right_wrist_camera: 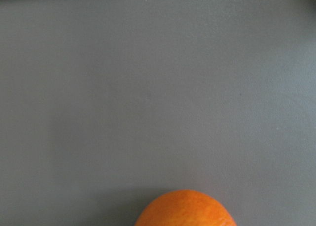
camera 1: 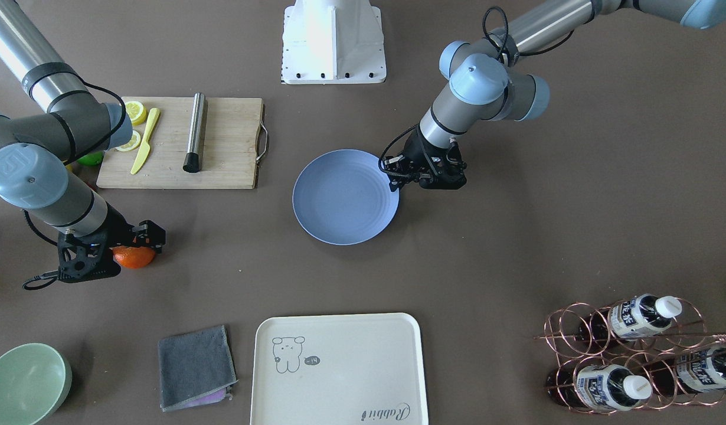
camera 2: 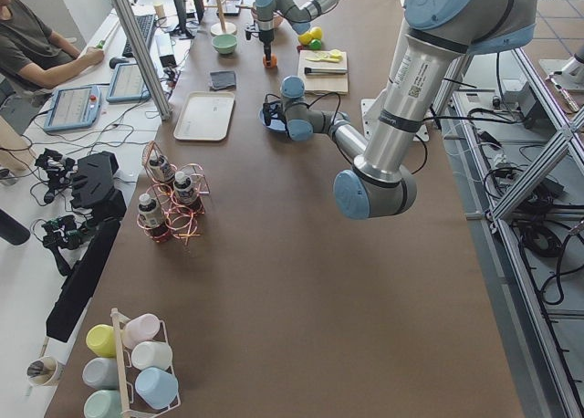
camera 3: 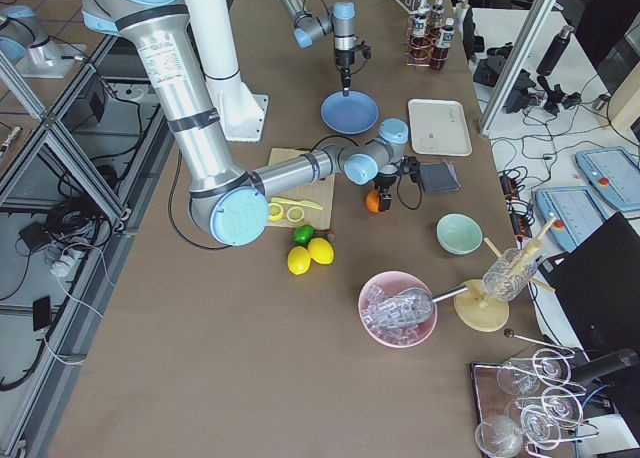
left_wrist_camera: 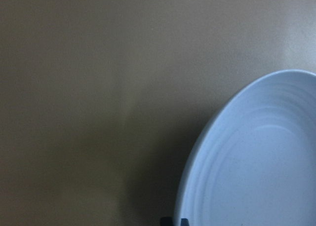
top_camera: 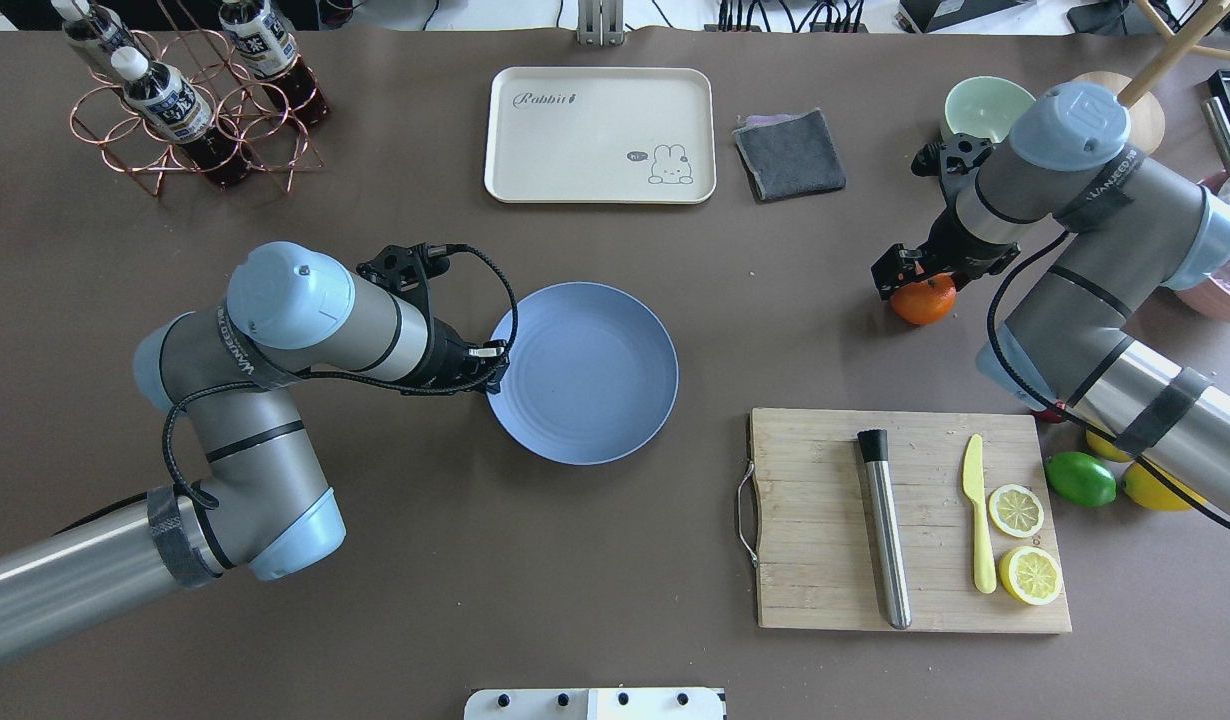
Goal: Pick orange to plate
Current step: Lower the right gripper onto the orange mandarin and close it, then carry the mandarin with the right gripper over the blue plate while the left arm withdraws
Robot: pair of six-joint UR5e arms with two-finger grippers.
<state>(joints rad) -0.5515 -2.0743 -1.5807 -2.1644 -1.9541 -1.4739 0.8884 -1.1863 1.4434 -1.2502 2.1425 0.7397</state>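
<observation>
The orange (camera 1: 136,257) at the black right gripper's (camera 1: 130,251) jaws is bright orange with a finely dimpled skin. The plate (camera 1: 339,200) just beside the black left gripper's (camera 1: 397,182) jaws is pale blue with faint concentric rings, on a plain grey-brown table (camera 1: 516,248)

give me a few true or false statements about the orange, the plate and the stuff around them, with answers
1. The orange lies on the plate. False: it sits on the table at the right gripper, apart from the plate.
2. The left gripper is at the plate's rim. True.
3. Two lemon slices lie on the cutting board. True.
4. The grey cloth lies on the cream tray. False: it lies beside the tray.
</observation>
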